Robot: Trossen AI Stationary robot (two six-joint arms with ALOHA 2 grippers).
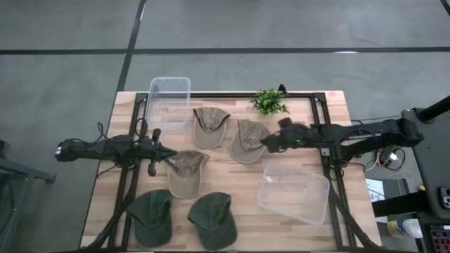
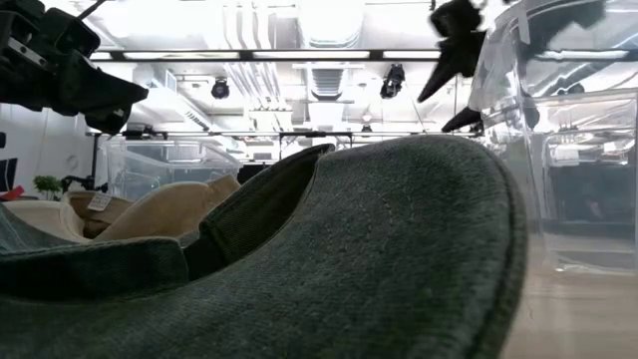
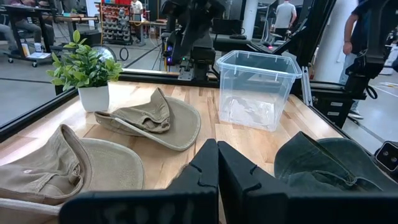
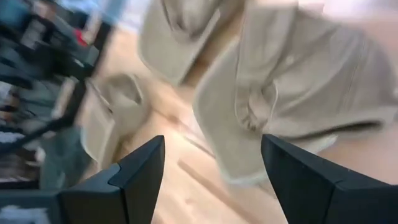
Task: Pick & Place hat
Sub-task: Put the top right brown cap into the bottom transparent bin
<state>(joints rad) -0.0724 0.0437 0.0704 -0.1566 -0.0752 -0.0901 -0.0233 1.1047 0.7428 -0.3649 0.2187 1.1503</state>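
Note:
Three tan hats lie front-down on the wooden table: one below the right gripper point(image 1: 247, 140) point(image 4: 298, 93), one toward the far edge point(image 1: 209, 126), one mid-table point(image 1: 186, 172) point(image 3: 56, 168). Two dark green hats point(image 1: 151, 216) point(image 1: 211, 219) sit by the near edge. My right gripper point(image 1: 271, 143) point(image 4: 214, 180) hovers open above the first tan hat's right side, fingers pointing down and leftward. My left gripper point(image 1: 160, 151) point(image 3: 217, 168) is shut, level above the table, just left of the mid-table tan hat.
A clear bin point(image 1: 169, 102) stands at the far left of the table, and another point(image 1: 294, 193) point(image 3: 256, 87) at the near right. A small potted plant point(image 1: 269, 102) point(image 3: 84, 68) stands at the far edge. People show in the room beyond.

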